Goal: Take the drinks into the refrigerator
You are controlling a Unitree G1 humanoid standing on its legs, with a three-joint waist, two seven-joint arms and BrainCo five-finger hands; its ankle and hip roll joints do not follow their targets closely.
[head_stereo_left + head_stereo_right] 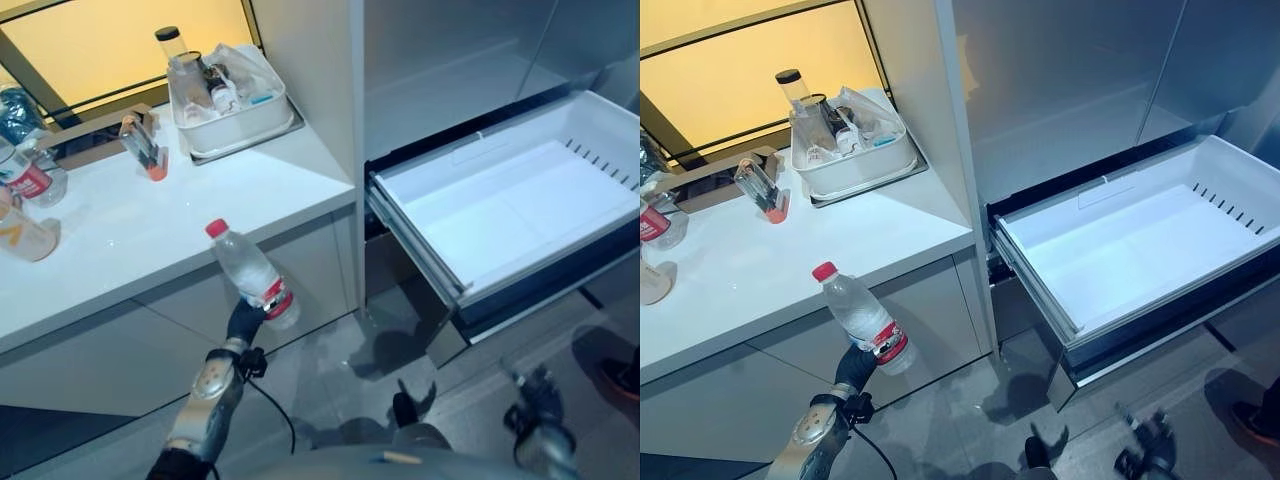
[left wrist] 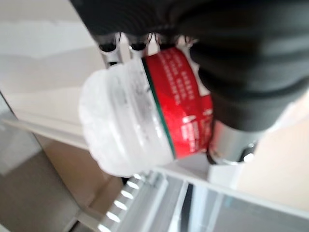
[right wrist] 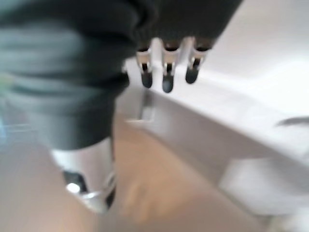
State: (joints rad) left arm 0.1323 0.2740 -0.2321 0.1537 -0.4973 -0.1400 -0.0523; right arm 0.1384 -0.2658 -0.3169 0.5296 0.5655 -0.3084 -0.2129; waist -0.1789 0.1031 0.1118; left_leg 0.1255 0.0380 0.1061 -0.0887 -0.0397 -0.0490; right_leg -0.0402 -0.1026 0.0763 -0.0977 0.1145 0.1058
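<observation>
The water bottle (image 1: pixel 253 272) was clear plastic with a red cap and a red label band near its base. It contained clear liquid. It stood tilted, cap toward the counter (image 1: pixel 150 240), and was held in the air just in front of the counter's front edge, above the floor. In my left wrist view the ridged, translucent bottom of the bottle faced the camera, with the red label directly behind it.

My left hand (image 1: pixel 243 322) gripped the bottle at its lower part, at the label band, with fingers and thumb curled round it.

My right hand (image 1: pixel 535 410) hung low over the floor, below the refrigerator drawer (image 1: pixel 520 215). In my right wrist view its fingers (image 3: pixel 167 72) were extended and held nothing.

The refrigerator drawer was pulled out. Its white interior was in view.

On the counter, a white bin (image 1: pixel 232 105) held jars and containers. Further bottles (image 1: pixel 25 180) stood at the counter's left end. A small tool with an orange tip (image 1: pixel 145 150) lay between them and the bin.
</observation>
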